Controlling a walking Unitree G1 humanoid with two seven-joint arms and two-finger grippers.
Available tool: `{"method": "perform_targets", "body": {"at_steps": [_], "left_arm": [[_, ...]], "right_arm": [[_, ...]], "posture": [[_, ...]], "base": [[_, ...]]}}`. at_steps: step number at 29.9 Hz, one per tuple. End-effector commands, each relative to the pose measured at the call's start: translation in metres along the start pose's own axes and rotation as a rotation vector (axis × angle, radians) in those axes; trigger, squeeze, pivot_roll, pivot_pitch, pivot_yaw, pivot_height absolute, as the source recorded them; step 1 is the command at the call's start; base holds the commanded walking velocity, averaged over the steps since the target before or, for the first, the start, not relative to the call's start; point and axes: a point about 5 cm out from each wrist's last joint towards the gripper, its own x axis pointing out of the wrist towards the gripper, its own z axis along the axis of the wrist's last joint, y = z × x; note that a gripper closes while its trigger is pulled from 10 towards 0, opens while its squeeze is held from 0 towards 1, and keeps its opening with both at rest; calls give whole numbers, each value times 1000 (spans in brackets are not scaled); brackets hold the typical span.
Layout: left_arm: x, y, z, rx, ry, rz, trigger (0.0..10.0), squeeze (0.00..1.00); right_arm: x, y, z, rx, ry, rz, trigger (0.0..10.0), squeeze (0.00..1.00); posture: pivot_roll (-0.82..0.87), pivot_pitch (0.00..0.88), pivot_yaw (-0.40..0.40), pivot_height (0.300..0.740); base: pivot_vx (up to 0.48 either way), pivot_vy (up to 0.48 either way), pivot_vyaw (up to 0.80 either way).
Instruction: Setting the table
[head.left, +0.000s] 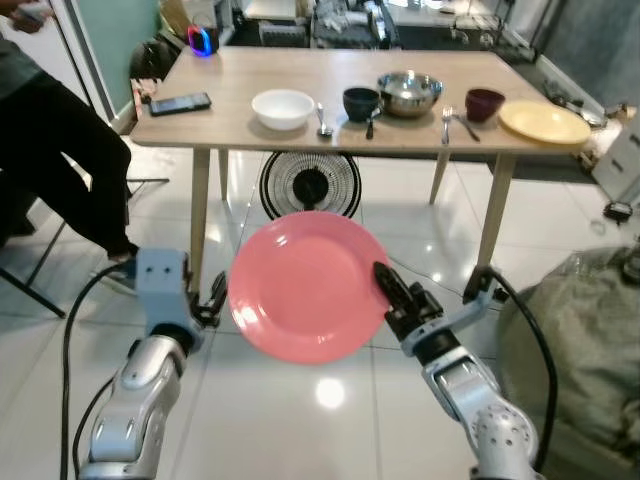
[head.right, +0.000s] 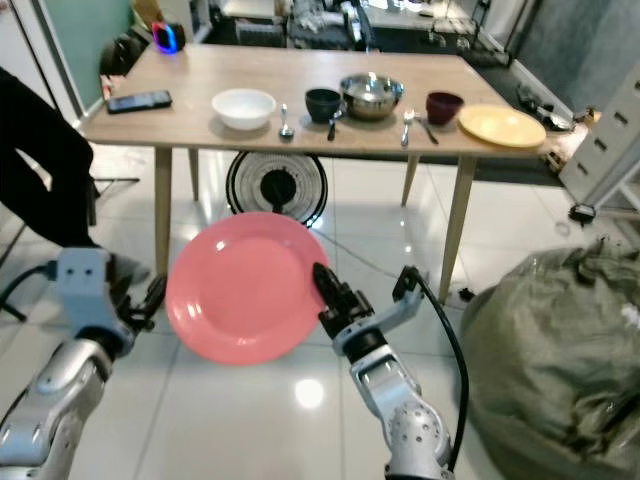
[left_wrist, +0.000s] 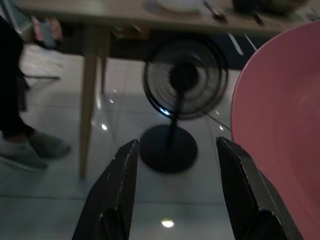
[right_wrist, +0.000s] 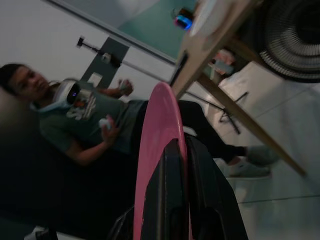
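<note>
Counter (head.left: 240, 100) well ahead of both tools, already carrying bowls, cutlery, yellow plate (head.left: 544, 122). Pink plate (head.left: 305, 285) sits between the tools, held over the floor; right tool (head.left: 386, 287) clamped on its rim, left tool (head.left: 213, 303) spread wide, empty, just beside it. Step: carrying plate in. Next: close distance, lift above counter edge.
</note>
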Motion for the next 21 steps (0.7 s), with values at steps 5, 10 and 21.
{"method": "perform_targets", "body": {"at_steps": [5, 10, 21], "left_arm": [[-2, 3, -3, 12, 14, 9, 10000, 0], [-1, 3, -3, 12, 11, 7, 10000, 0], [-1, 2, -2, 14, 6, 3, 10000, 0]], "right_arm": [[2, 4, -13, 49, 19, 28, 10000, 0], [3, 4, -13, 51, 18, 26, 10000, 0], [3, 2, -12, 52, 14, 26, 10000, 0]], "posture": [[53, 28, 31, 740], [54, 24, 31, 740], [54, 16, 29, 740]], "base": [[480, 0, 0], [480, 0, 0], [480, 0, 0]]}}
